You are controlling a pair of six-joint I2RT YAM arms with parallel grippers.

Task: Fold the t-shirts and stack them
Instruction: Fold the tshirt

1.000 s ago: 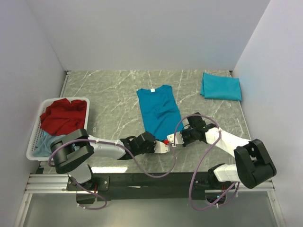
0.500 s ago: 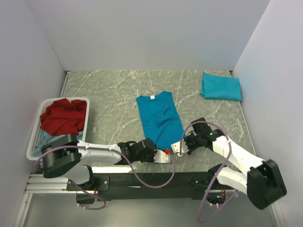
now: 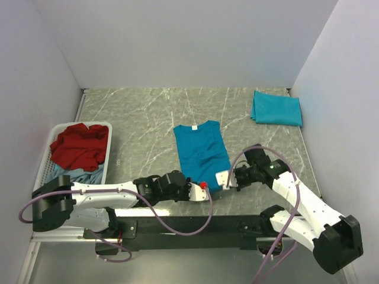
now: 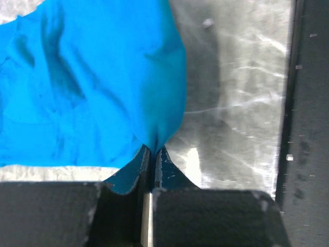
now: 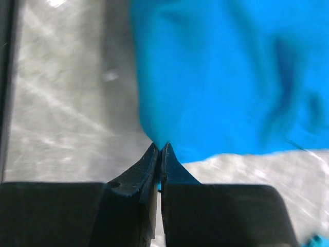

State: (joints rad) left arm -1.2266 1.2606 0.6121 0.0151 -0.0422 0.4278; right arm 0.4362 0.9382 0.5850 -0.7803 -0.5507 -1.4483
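Observation:
A teal-blue t-shirt (image 3: 201, 151) lies lengthwise on the marble table, folded narrow, its white neck label at the far end. My left gripper (image 3: 197, 190) is shut on its near left hem corner (image 4: 154, 141). My right gripper (image 3: 222, 180) is shut on its near right hem corner (image 5: 162, 139). Both corners are pinched between closed fingertips, and the cloth spreads away from them. A second teal t-shirt (image 3: 276, 109) lies folded at the far right corner. A red t-shirt (image 3: 78, 145) and a pale grey-blue one (image 3: 74, 176) sit in the basket.
A white slatted plastic basket (image 3: 42, 171) stands at the left edge of the table. The black mounting rail (image 3: 189, 225) runs along the near edge, close behind both grippers. White walls close in the table on three sides.
Both grippers have drawn back toward the near edge with the hem and then shifted slightly; the shirt has slid with them and lies straighter. The left arm has risen a little.

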